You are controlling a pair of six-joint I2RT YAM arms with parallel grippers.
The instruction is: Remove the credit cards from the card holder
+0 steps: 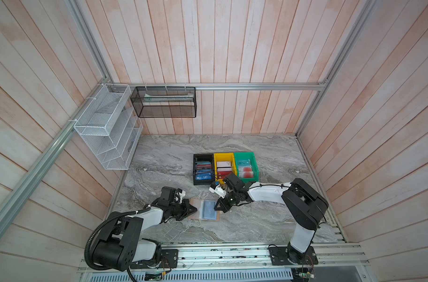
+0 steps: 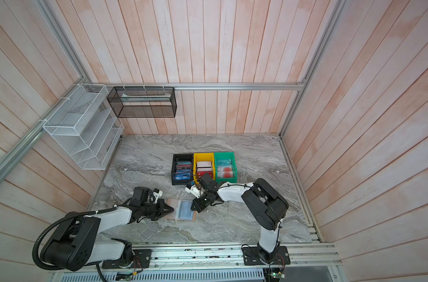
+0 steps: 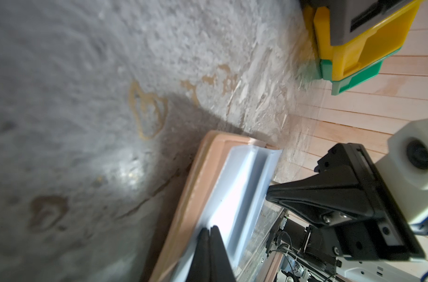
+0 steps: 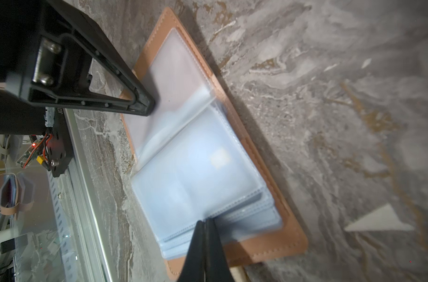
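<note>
**Card Holder Lay Open Between Two Grippers**

The card holder lay open on the table, a credit card in its right-hand sleeve. The left gripper touched the holder's left page, and the right gripper met its right edge. Behind the holder, slightly right, three bins stood side by side, holding cards. Far behind and left of it hung a wire rack and a mesh basket.

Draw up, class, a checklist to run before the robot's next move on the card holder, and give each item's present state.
1. Card holder lying open: ok.
2. Left hand shut, tip on one page: ok.
3. Right hand shut at the opposite page's edge: ok.
4. Blue card visible inside its sleeve: ok.
5. Right hand pinching that card: cannot tell.
</note>
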